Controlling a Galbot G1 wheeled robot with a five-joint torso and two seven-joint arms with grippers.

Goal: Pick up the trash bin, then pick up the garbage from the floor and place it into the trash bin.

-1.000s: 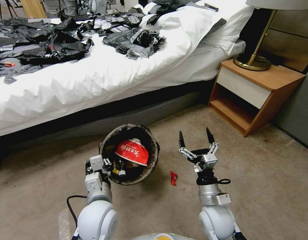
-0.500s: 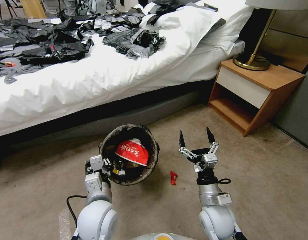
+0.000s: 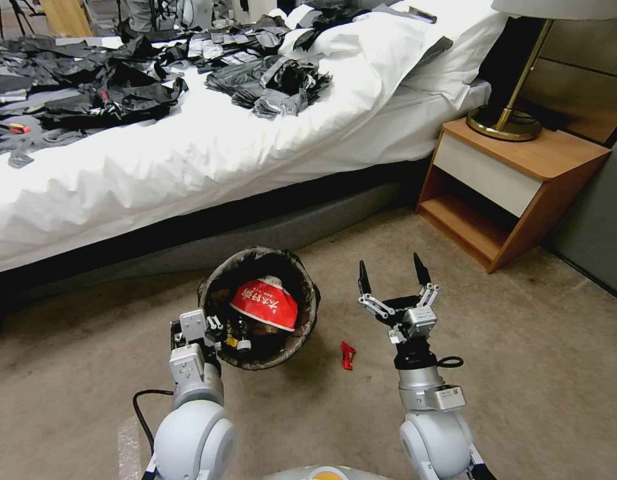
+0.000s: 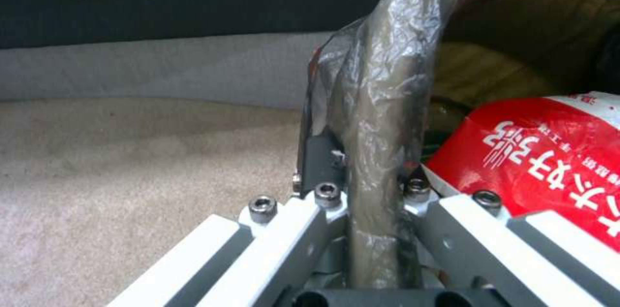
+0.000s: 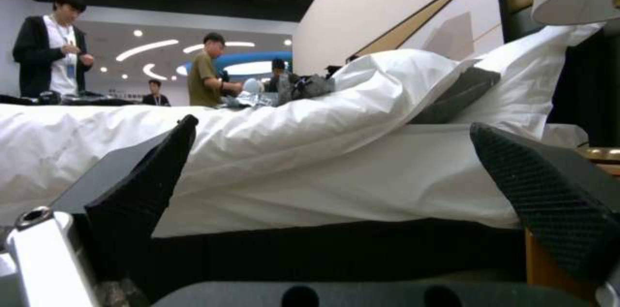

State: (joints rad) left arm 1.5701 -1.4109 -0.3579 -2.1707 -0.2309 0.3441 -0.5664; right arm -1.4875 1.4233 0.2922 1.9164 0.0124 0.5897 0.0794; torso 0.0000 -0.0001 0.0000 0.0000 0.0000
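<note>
Nothing has shifted appreciably since the earlier head-view frames: bin, litter and both arms occupy the same positions. The trash bin sits at lower centre of the head view, on the carpet just in front of the bed, tilted with its opening toward the camera and its dark liner folded over the rim. A red-and-white snack packet already lies inside. The left gripper, at the bin's lower-left edge, is clamped on the lined rim; the left wrist view shows the plastic-covered wall pinched between its fingers. One small red wrapper remains on the floor just right of the bin, between it and the right arm. The right gripper is raised right of centre, fingers spread wide and empty, pointing toward the bed. Judged progress: bin secured, some garbage deposited, at least the red wrapper left to collect. A nightstand stands at right.
</note>
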